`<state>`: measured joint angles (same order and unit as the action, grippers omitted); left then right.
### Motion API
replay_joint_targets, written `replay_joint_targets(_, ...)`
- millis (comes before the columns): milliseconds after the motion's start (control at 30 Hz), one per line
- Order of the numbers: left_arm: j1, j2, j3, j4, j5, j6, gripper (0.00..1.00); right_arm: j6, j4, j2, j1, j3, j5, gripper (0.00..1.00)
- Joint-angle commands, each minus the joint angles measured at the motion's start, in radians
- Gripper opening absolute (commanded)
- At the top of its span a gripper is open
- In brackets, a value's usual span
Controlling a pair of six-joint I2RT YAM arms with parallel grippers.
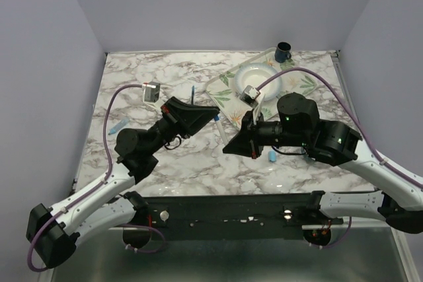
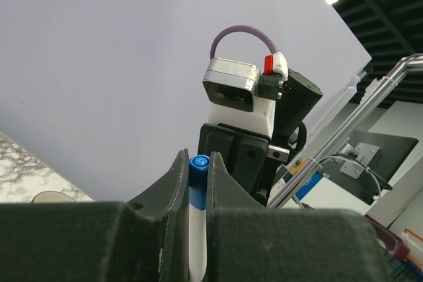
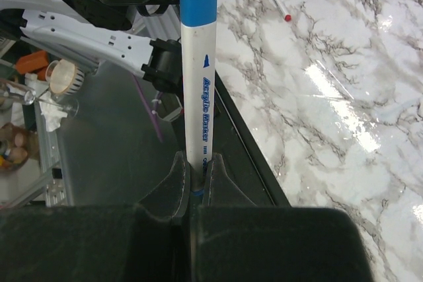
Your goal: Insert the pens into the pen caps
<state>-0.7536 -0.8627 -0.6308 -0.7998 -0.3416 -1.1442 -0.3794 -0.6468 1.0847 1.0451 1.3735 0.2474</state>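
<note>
Both clenched on one pen (image 3: 201,84), mid-air over the tabletop (image 1: 185,163) centre. Blue end in left end effector (image 2: 198,163), white tail in right end effector (image 3: 196,163). Long axis runs straight between them, so a seating push should go along it.

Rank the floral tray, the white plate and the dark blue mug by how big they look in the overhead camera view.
Largest to smallest:
1. the floral tray, clearly the biggest.
2. the white plate, lying on the tray.
3. the dark blue mug, smallest, near the tray's far corner.
</note>
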Motion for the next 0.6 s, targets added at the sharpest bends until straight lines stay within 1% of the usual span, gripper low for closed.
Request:
replay_joint_targets(0, -0.102, -0.013, 0.094, 0.200, -0.366, -0.055, 0.00, -0.035, 0.984, 0.018, -0.065, 0.108, -0.201, 0.01)
replay_joint_targets(100, -0.104, -0.010, 0.118, 0.172, -0.370, -0.069, 0.00, -0.023, 0.986, 0.012, -0.069, 0.108, -0.191, 0.01)
replay_joint_targets(200, -0.093, 0.002, 0.096, 0.189, -0.378, -0.052, 0.00, -0.004, 0.960, 0.001, -0.069, 0.096, -0.160, 0.01)
replay_joint_targets(267, -0.078, 0.014, 0.031, 0.275, -0.382, -0.028, 0.00, 0.017, 0.931, -0.019, -0.071, 0.064, -0.108, 0.01)
replay_joint_targets(300, -0.066, 0.019, 0.004, 0.318, -0.375, 0.015, 0.00, 0.033, 0.914, -0.023, -0.071, 0.050, -0.090, 0.01)
replay_joint_targets(333, -0.041, 0.021, -0.027, 0.409, -0.367, 0.033, 0.01, 0.043, 0.873, -0.035, -0.069, 0.041, -0.071, 0.01)
replay_joint_targets(367, -0.021, 0.022, -0.093, 0.451, -0.358, 0.058, 0.09, 0.050, 0.860, -0.045, -0.069, 0.001, -0.041, 0.01)
replay_joint_targets(400, -0.006, 0.021, -0.127, 0.490, -0.338, 0.090, 0.19, 0.056, 0.855, -0.055, -0.071, -0.022, -0.022, 0.01)
replay_joint_targets(433, 0.026, 0.021, -0.157, 0.535, -0.323, 0.101, 0.23, 0.057, 0.849, -0.066, -0.069, -0.046, -0.013, 0.01)
replay_joint_targets(467, 0.040, 0.019, -0.185, 0.544, -0.310, 0.104, 0.28, 0.056, 0.845, -0.089, -0.069, -0.100, 0.004, 0.01)
replay_joint_targets(500, 0.054, 0.016, -0.226, 0.544, -0.297, 0.100, 0.41, 0.051, 0.842, -0.101, -0.069, -0.123, 0.010, 0.01)
replay_joint_targets(567, 0.091, 0.002, -0.254, 0.495, -0.281, 0.064, 0.50, 0.050, 0.831, -0.140, -0.071, -0.172, 0.003, 0.01)
